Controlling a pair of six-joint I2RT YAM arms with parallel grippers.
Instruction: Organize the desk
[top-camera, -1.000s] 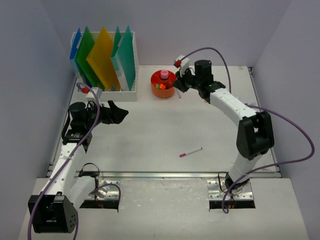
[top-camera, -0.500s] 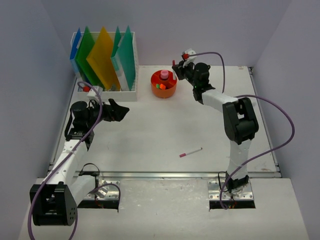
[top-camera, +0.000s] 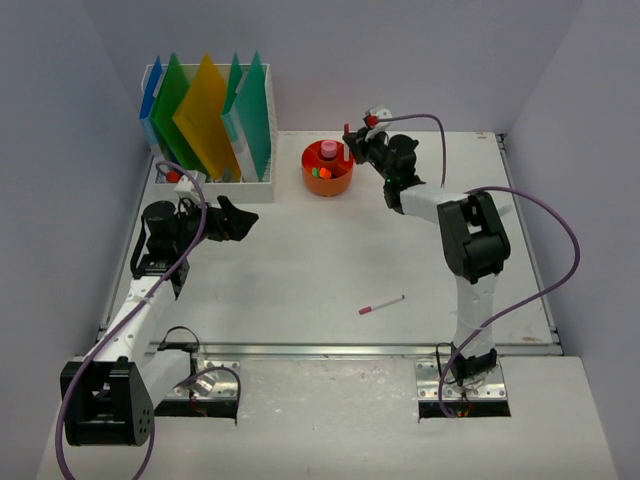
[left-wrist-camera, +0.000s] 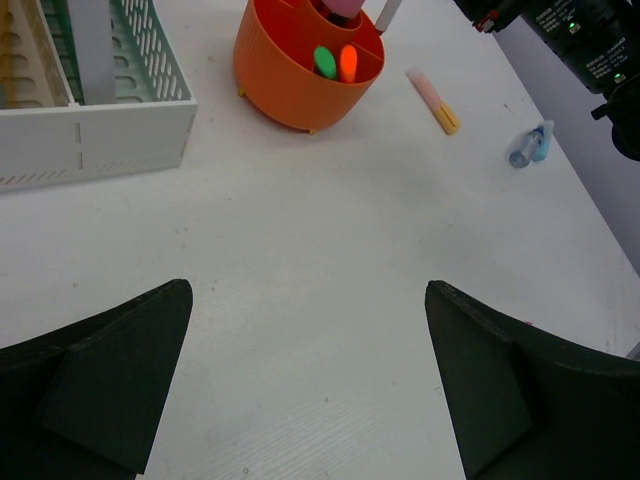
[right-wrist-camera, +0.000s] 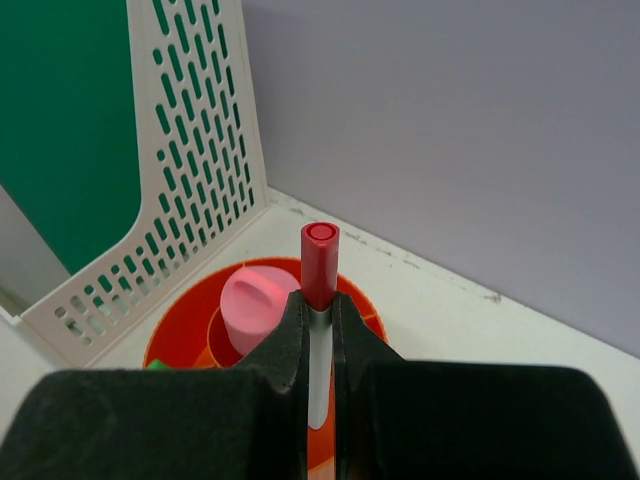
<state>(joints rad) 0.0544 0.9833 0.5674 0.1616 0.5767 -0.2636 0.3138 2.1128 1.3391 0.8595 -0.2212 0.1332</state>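
The desk (top-camera: 300, 260) is a white tabletop between lavender walls. My right gripper (top-camera: 352, 141) is shut on a white pen with a red cap (right-wrist-camera: 320, 262), holding it upright just above the right rim of an orange pen cup (top-camera: 327, 172). The cup also shows below the jaws in the right wrist view (right-wrist-camera: 180, 335), with a pink cylinder (right-wrist-camera: 256, 300) in its middle. My left gripper (top-camera: 238, 222) is open and empty, high over the desk left of centre (left-wrist-camera: 308, 290). A second red-capped pen (top-camera: 382, 304) lies on the desk near the front.
A white slotted file rack (top-camera: 212, 183) with blue, green and yellow folders stands at the back left, next to the cup. A pink and yellow highlighter (left-wrist-camera: 433, 100) and a small blue object (left-wrist-camera: 528, 145) lie right of the cup. A metal rail (top-camera: 330, 349) edges the front.
My right arm has folded back and its gripper has moved toward the back wall, carrying the pen over the cup's right rim. The left gripper has barely moved.
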